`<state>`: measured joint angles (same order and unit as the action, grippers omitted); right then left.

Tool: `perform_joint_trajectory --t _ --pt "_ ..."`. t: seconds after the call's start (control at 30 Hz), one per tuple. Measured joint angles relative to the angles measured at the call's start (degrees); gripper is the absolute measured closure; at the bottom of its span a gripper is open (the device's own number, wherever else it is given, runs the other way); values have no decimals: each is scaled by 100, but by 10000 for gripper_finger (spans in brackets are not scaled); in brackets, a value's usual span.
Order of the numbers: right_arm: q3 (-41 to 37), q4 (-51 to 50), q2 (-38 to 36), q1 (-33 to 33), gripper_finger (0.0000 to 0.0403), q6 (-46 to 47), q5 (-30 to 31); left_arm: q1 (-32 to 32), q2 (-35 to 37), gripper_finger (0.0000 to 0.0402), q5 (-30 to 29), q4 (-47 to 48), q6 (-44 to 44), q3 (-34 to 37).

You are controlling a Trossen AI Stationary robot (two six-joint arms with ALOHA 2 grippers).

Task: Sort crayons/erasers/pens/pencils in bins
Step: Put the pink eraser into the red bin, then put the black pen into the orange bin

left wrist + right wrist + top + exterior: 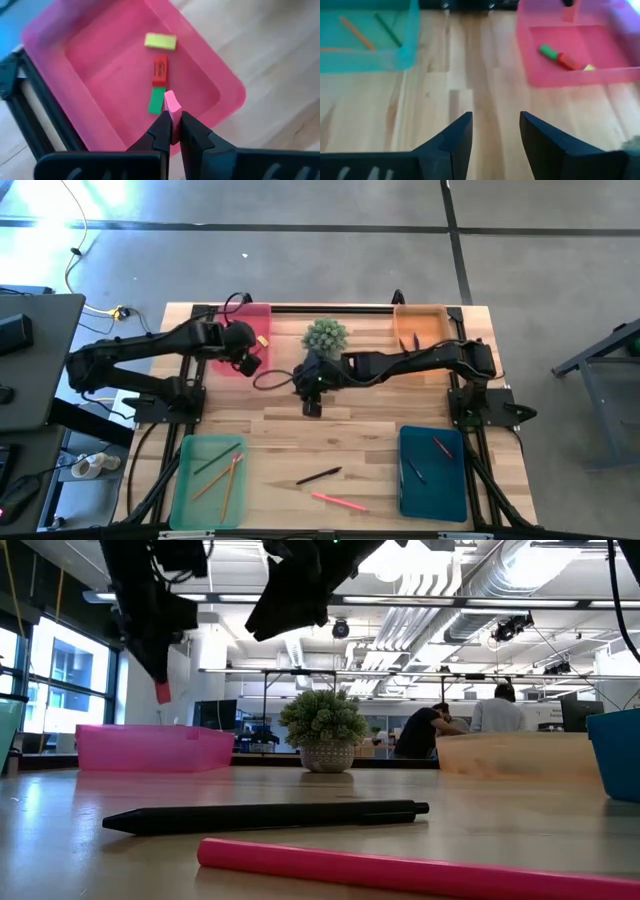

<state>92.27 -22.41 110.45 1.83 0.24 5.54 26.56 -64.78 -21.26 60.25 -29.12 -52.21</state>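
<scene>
Wooden table (360, 420) carries four bins: pink bin (247, 320) and orange bin (420, 323) far side, light green bin (208, 480) and teal bin (432, 472) near side. Left gripper (171, 131) hangs above pink bin, jaws pinched on a pink eraser (172, 106); yellow eraser (160, 41), red eraser (159, 70), green eraser (157, 100) lie inside. Right gripper (495, 131) over bare wood mid-table, jaws apart, holding nothing. Black pen (319, 476) and pink pencil (338, 501) lie loose between the near bins.
</scene>
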Motion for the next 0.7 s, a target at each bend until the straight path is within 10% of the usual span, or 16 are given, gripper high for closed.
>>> perform_joint_trajectory --t 0.7 --pt "-4 -1556 2 1045 249 1440 -119 1095 -1247 273 354 -207 1476 0"
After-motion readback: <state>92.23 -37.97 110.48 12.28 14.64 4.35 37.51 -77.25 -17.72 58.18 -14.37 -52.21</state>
